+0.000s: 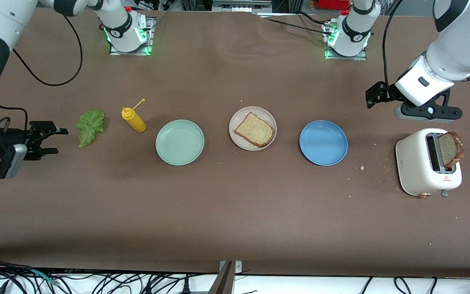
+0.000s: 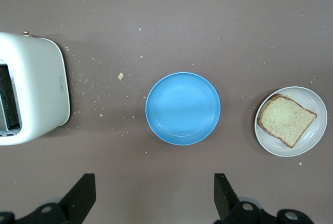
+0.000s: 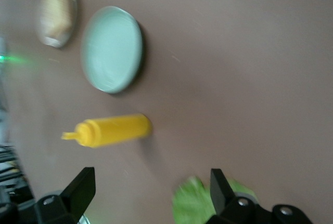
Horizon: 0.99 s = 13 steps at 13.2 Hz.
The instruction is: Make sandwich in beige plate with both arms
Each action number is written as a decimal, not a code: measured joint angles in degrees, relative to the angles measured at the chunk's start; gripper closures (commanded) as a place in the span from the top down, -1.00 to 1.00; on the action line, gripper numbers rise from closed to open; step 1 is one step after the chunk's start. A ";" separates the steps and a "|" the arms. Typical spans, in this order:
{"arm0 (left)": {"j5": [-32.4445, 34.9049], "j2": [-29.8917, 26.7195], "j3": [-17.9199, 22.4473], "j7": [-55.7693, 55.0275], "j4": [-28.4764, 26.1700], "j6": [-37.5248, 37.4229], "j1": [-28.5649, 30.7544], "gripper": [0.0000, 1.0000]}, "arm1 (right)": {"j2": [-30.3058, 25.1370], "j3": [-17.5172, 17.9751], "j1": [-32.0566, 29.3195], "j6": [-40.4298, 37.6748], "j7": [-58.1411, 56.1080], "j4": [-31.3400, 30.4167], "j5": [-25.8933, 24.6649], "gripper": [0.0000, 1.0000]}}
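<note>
Tan bread, one slice (image 1: 254, 130), lies flat in the beige plate (image 1: 236, 121), mid-table between the mint plate (image 1: 179, 142) and blue plate (image 1: 323, 143), both bare. Second slice (image 1: 450, 148) stands upright in the toaster (image 1: 416, 167) at the left arm's end, crust poking well clear of the slot. Lettuce (image 1: 90, 127) lies loose on the table at the right arm's end, beside a mustard bottle (image 1: 134, 119). Judged handling: bread light, spongy, crumbly, so pinch the toaster slice gently by its exposed top edge; lettuce limp, featherweight, tears easily, best taken at the thicker middle rib rather than the frill. Crumbs scattered by the toaster bear out the crumbling. Right gripper (image 1: 51, 141) hovers well above the table near the lettuce, fingers spread, nothing in them. Left gripper (image 2: 155, 195) hangs above the table near the toaster, fingers spread wide, empty. Sandwich barely begun: base slice only.
</note>
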 measured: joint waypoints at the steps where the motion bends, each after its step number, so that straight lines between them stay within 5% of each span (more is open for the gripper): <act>1: 0.00 0.00 -0.05 0.00 0.00 0.00 -0.12 1.00 | -3.31 6.40 -1.82 3.36 7.33 -0.06 -8.23 0.97; 3: 0.00 0.00 -0.41 0.00 0.00 0.00 -0.14 1.00 | -7.45 16.18 -5.64 6.51 18.96 -1.10 -19.53 0.97; 5: 0.00 0.00 -0.56 0.00 0.00 0.00 -0.13 1.00 | -9.29 20.53 -7.15 11.54 26.73 -5.43 -26.22 0.97; 9: 0.00 0.00 -0.55 0.00 0.03 0.00 -0.03 1.00 | -13.18 23.13 -7.55 31.01 33.14 -23.69 -29.69 0.97; 13: 0.00 0.00 -0.52 0.00 0.07 0.00 0.06 1.00 | -15.38 24.01 -7.64 41.86 39.11 -36.84 -29.73 0.97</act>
